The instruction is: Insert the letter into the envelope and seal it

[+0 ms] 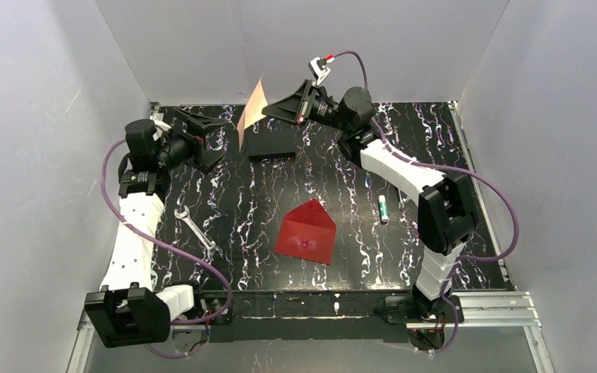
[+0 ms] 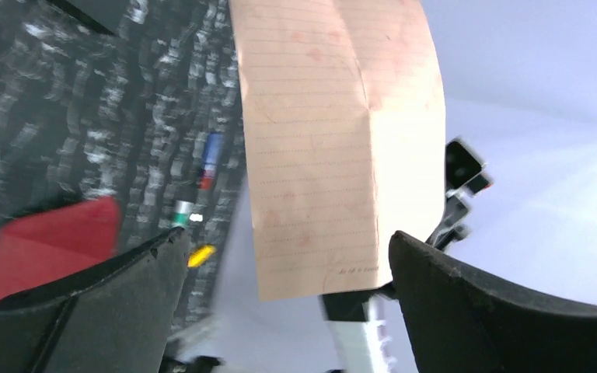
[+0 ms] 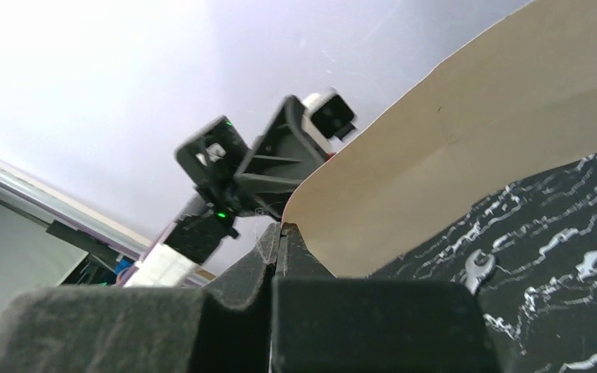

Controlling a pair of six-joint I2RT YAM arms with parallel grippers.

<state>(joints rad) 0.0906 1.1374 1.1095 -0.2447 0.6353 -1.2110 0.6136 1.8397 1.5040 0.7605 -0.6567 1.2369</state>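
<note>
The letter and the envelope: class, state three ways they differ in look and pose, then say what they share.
Colour: the letter is pale cream; the envelope is red.
Pose: the letter is held upright off the table, pinched by the right gripper; the envelope lies flat on the table, untouched.
Shape: the letter is a plain rectangle; the envelope has a pointed flap, open.
Both are thin paper.
</note>
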